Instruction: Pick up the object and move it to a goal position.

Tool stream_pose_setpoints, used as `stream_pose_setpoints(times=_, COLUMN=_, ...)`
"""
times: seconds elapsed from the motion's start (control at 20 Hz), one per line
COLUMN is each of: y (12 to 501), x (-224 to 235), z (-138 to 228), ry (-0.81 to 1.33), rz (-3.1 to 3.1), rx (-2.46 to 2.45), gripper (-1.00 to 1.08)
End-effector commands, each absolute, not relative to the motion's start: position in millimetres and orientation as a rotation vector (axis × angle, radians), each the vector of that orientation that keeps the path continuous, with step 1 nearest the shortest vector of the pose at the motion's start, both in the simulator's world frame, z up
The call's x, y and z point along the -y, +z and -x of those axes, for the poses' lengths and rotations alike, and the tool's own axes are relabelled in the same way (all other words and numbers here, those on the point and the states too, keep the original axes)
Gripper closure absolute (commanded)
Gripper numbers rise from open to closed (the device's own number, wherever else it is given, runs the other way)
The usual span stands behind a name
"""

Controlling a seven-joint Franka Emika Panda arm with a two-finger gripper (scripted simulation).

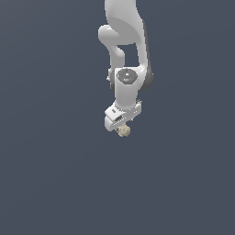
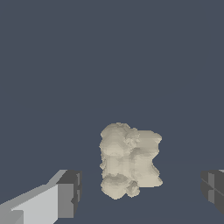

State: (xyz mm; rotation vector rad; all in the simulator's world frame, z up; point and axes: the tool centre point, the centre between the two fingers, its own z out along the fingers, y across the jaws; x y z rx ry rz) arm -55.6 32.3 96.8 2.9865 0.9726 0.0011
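Between the spread fingers of the gripper (image 2: 140, 192), the clump (image 2: 129, 159) was recorded, untouched, gaps either side.

Colours at my tool: pale clump, white arm, slate-blue ground.

My arm (image 1: 125, 41) is glossy white with dark grey seams along its side and a grey round cap bearing a small red mark at the wrist joint. My tool (image 2: 140, 192) has a white and light grey body and dark charcoal fingertips (image 2: 70, 186). The object (image 2: 129, 159) is beige-tan, creamy on its lit bumps and duller olive-tan in the creases, a mottled popcorn-like pattern with no markings. The tabletop (image 1: 46, 160) is a plain, uniform dark slate blue-grey, without texture or pattern in either view.
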Motion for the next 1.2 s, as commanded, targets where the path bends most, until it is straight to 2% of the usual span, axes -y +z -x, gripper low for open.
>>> stream_pose_setpoints(times=0.0, y=95, x=-33, z=57, ry=0.0, rz=-2.981, rx=-0.992, gripper=-0.92)
stream_pose_setpoints(times=0.3, y=90, x=-33, z=57, ry=0.0, rz=-2.982, rx=-0.987, gripper=-0.92)
stream_pose_setpoints(times=1.0, y=44, x=-33, z=58, ry=0.0, rz=-2.981, rx=-0.993, gripper=-0.92)
stream_pose_setpoints(times=1.05, y=44, x=-33, z=58, ry=0.0, rz=-2.981, rx=-0.993, gripper=1.08)
stream_pose_setpoints(times=1.15, y=44, x=-33, z=58, ry=0.0, rz=-2.981, rx=-0.993, gripper=1.08)
